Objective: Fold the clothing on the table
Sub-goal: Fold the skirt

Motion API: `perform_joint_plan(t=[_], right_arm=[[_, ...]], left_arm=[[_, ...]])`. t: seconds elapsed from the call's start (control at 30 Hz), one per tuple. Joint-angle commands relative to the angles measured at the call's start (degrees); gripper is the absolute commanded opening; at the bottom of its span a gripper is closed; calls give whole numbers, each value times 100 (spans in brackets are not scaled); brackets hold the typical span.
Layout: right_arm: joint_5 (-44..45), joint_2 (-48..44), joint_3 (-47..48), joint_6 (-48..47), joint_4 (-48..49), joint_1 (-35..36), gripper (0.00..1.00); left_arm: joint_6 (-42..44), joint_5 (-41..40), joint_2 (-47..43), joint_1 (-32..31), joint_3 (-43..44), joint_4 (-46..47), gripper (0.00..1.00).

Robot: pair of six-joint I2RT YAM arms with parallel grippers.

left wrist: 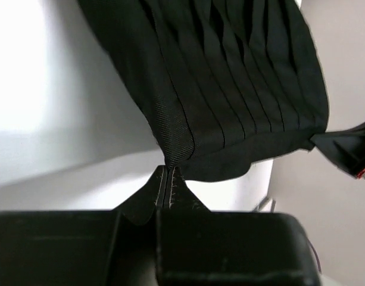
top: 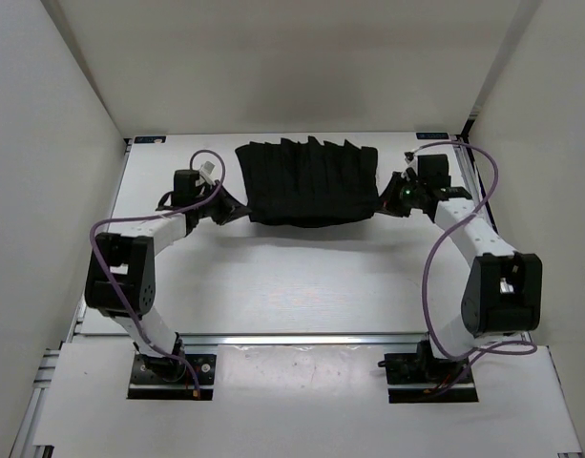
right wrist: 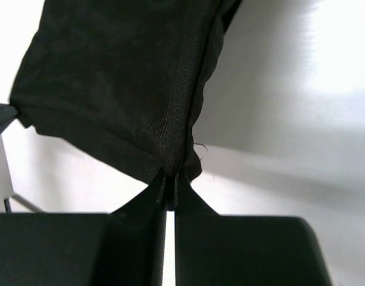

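The clothing (top: 308, 181) sits at the upper middle of the worktop (top: 302, 286); left gripper (left wrist: 168, 170) pinches its lower-left corner; right gripper (right wrist: 170, 173) is clamped onto the lower-right one.

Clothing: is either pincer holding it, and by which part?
Both. The left pincer pinches the clothing at its near-left corner; the right pincer pinches its near-right corner.
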Motion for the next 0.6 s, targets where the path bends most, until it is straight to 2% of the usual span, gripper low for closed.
perform_joint_plan(t=[0.0,0.1,0.2,0.33,0.4,0.47,0.57], right_arm=[[-271,-395,-291,-242,-494,87,0],[-421,-782,-791,-392,-1284,166,0],[-500,-1519,-1354,-436,-2189,368,0],[-683,-2697,-1812,-69,-3351,799,0],[-842,-3085,-1752,125,-3572,852,0],[-1009,-3392,-1507,354,-3599,625,0],[-1168,-3122,-945,328,-3512,230,0]], left_arm=[[31,390,-625,4,-645,-38,0],[100,741,-1363,21,-1454,-467,0],[250,917,-2609,38,-2175,-1248,0],[-275,1541,-3868,92,-3072,-1681,0],[-251,1393,-4273,101,-3083,-2058,0],[-41,1217,-4231,109,-2759,-2506,0],[4,910,-3897,231,-2012,-2718,0]])
